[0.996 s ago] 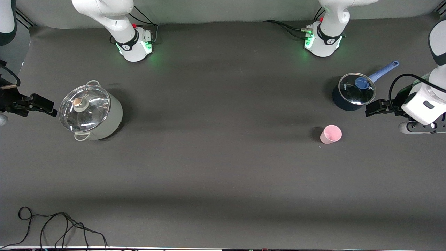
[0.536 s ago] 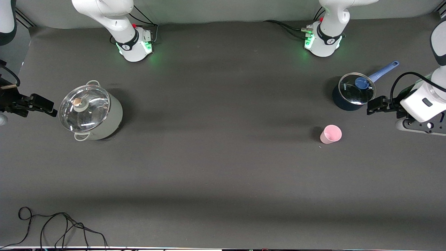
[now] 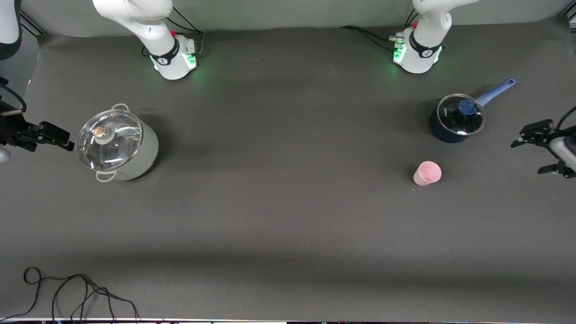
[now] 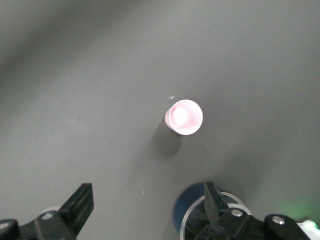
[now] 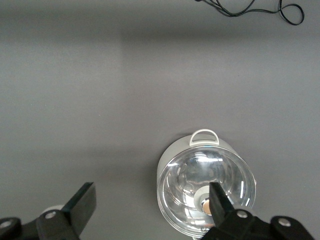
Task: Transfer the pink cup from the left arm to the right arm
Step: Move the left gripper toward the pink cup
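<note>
The pink cup (image 3: 427, 173) stands upright and alone on the dark table mat, nearer to the front camera than the blue saucepan (image 3: 455, 118). My left gripper (image 3: 527, 157) hangs open and empty over the left arm's end of the table, apart from the cup. In the left wrist view the cup (image 4: 184, 117) lies well ahead of the open left gripper (image 4: 146, 201), rim up. My right gripper (image 3: 45, 137) waits open and empty at the right arm's end, beside the steel pot (image 3: 118, 145); it also shows in the right wrist view (image 5: 150, 202).
The blue saucepan has a glass lid and a long blue handle (image 3: 496, 90); its edge shows under one left finger (image 4: 192, 215). The steel pot carries a glass lid (image 5: 206, 187). A black cable (image 3: 76, 292) lies at the table's near edge.
My left gripper has swung away from the saucepan toward the table's end, and the arm's white wrist has left the front view. The cup and the right arm have not moved.
</note>
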Motion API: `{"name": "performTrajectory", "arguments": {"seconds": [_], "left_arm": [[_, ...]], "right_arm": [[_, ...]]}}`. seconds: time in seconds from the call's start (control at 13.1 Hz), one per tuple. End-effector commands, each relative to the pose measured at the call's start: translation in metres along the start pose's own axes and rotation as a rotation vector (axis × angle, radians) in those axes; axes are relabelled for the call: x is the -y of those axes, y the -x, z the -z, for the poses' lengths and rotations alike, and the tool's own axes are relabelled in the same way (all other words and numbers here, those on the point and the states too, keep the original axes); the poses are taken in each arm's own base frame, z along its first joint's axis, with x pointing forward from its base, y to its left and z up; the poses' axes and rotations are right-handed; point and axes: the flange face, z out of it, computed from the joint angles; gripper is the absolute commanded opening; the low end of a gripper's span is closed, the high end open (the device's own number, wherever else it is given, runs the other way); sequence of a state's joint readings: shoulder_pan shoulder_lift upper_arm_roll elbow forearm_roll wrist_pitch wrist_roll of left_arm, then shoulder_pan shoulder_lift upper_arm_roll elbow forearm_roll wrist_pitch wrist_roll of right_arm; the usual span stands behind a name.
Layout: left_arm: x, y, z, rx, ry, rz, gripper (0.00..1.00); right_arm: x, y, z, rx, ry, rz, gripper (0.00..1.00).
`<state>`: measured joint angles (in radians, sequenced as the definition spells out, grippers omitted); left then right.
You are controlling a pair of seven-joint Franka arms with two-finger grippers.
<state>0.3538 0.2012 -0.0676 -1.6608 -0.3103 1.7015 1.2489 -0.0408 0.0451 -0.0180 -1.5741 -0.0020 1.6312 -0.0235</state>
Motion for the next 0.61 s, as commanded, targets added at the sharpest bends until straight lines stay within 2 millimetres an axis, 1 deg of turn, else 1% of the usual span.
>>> {"name": "performTrajectory", "arguments": {"seconds": [0.0,0.08,0.15,0.23,0.31,0.38,0.46,0.54], "left_arm": [[0.048,0.059,-0.046,-0.223,0.127,-0.252,0.98],[0.06,0.074,-0.069,-0.304,0.172,-0.319,0.9],[0.071,0.092,-0.087,-0.394,0.192,-0.368,0.89],[0.078,0.103,-0.107,-0.458,0.214,-0.415,0.89],[0.087,0.121,-0.128,-0.519,0.232,-0.454,0.9],[0.091,0.131,-0.15,-0.587,0.25,-0.497,0.9],[0.094,0.136,-0.172,-0.644,0.27,-0.529,0.9],[0.098,0.148,-0.193,-0.694,0.282,-0.53,0.91]], "right_arm": [[-0.001,-0.002,0.004,0.0,-0.006,0.007,1.0],[-0.001,-0.002,0.004,-0.002,-0.006,0.004,1.0],[0.0,-0.002,0.005,-0.003,-0.003,0.004,1.0],[0.001,-0.002,0.005,-0.003,0.003,0.006,1.0],[0.001,-0.001,0.008,-0.008,0.006,0.009,1.0],[0.001,0.0,0.012,-0.015,0.006,0.02,1.0],[0.002,0.003,0.017,-0.02,0.006,0.022,1.0],[0.003,0.005,0.021,-0.028,0.006,0.02,1.0]]}}
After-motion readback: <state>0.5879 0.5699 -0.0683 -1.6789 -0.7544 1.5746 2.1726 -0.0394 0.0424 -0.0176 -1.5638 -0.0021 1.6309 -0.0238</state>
